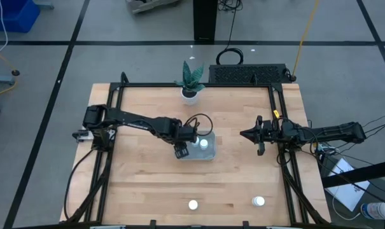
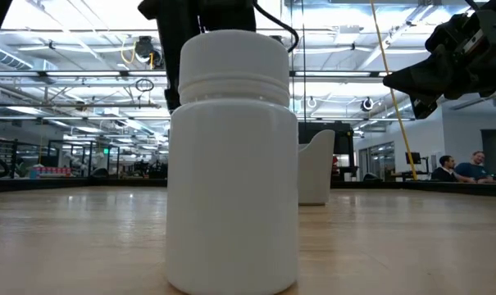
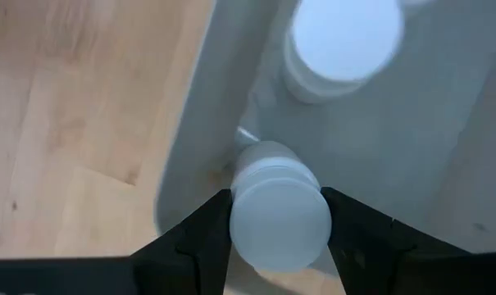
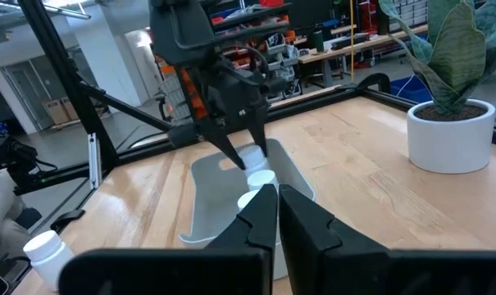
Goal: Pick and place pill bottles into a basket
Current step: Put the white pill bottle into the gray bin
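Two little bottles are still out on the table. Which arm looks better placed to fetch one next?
Probably the right. Its hand hangs empty beside the tray, and the bottles near the front edge stand upright. The left hand is busy, shut on a bottle over the tray.

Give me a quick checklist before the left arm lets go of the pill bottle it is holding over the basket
1. Left tool grips a pill bottle by its sides: ok.
2. Held bottle is over the inside of the basket, past its wall: ok.
3. Held bottle is clear of the two bottles already in the basket: ok, a gap shows between them.
4. Held bottle touches the basket floor: cannot tell.
5. Right tool is out of the way, off to the right of the basket: ok.
6. Bottles still to fetch: not ok, two bottles stand near the table's front edge.
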`<control>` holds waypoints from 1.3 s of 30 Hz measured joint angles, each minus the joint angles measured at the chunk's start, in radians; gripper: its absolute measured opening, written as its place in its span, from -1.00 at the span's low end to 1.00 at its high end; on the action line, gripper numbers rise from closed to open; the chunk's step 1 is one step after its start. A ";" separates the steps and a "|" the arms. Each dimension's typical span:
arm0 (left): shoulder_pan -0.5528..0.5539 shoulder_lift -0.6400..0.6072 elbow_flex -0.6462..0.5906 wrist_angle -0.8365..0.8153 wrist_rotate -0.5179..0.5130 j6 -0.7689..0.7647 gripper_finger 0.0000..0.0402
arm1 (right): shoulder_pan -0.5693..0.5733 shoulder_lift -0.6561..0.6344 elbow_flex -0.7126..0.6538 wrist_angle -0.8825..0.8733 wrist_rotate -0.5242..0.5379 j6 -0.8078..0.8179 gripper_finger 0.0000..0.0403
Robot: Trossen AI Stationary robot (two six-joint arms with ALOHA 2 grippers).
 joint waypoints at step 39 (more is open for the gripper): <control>-0.019 -0.226 0.163 -0.018 0.055 -0.278 -0.92 | 0.000 0.014 0.000 0.003 0.000 0.000 -0.96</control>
